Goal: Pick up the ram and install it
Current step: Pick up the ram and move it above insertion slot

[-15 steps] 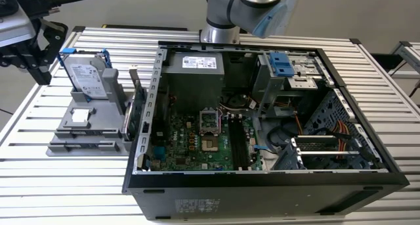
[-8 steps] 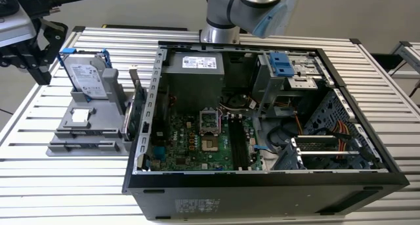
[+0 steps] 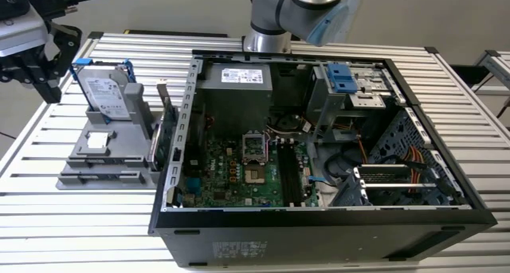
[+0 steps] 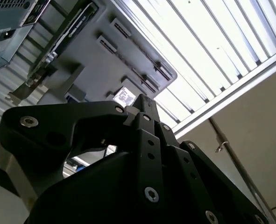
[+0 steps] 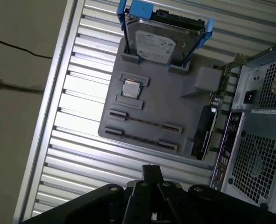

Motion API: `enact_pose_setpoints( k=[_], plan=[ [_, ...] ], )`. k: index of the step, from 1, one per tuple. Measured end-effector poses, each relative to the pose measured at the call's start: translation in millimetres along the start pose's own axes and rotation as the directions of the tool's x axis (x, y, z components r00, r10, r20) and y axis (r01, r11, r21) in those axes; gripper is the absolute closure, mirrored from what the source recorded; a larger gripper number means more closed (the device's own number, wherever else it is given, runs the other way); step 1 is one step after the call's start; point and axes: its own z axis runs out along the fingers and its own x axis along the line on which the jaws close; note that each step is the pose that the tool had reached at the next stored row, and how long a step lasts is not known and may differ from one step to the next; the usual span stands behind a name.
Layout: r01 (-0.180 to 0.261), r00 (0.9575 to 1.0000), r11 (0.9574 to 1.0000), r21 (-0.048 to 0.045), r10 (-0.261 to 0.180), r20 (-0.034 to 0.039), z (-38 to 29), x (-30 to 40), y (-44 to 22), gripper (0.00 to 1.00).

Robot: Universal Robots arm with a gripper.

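The ram [image 5: 145, 122] is a thin dark stick standing on edge between two small brackets of the grey holder tray [image 5: 175, 109], below the small square chip [image 5: 130, 88]. In the exterior view my gripper [image 3: 49, 92] hangs above the table's far corner on the exterior view's left, beside the tray [image 3: 80, 178] and apart from it. In both wrist views its fingers meet in a single dark tip [image 5: 152, 170] [image 4: 145, 101], with nothing between them. The open computer case [image 3: 183, 165] lies on the exterior view's right of the tray, with its motherboard [image 3: 231, 171] exposed.
A silver hard drive [image 3: 107, 92] with blue brackets stands upright at the tray's far end. A green expansion card [image 3: 167, 135] stands on edge between tray and case. The ribbed metal table [image 3: 71, 225] ends close to the gripper, with floor and a cable [image 5: 16, 44] beyond.
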Motion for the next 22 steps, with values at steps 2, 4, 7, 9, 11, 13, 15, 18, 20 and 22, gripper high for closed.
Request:
enact_pose_setpoints(
  k=[2, 4, 7, 9, 11, 13, 15, 18, 20, 22],
  plan=[
    [0.024, 0.9997, 0.9997, 0.0002, -0.024, -0.0010, 0.0, 0.0, 0.0, 1.00],
    [0.050, 0.9987, 0.9987, 0.0004, -0.050, -0.0024, -0.1, 0.0, 0.0, 1.00],
    [0.081, 0.9967, 0.9967, 0.0006, -0.081, -0.0038, -0.1, 0.0, 0.0, 1.00],
    [0.100, 0.9950, 0.9950, 0.0006, -0.100, -0.0046, -0.1, 0.0, 0.0, 1.00],
    [0.116, 0.9932, 0.9932, 0.0006, -0.116, -0.0053, -0.1, 0.0, 0.0, 1.00],
    [0.131, 0.9913, 0.9913, 0.0006, -0.131, -0.0060, -0.1, 0.0, 0.0, 1.00],
    [0.148, 0.9890, 0.9890, 0.0007, -0.148, -0.0068, -0.1, -0.1, 0.0, 1.00],
    [0.174, 0.9847, 0.9847, 0.0006, -0.174, -0.0080, -0.1, 0.0, 0.0, 1.00],
    [0.189, 0.9820, 0.9820, 0.0006, -0.189, -0.0087, -0.1, 0.0, 0.0, 1.00],
    [0.201, 0.9795, 0.9795, 0.0006, -0.201, -0.0092, -0.1, 0.0, 0.0, 1.00]
  ],
)
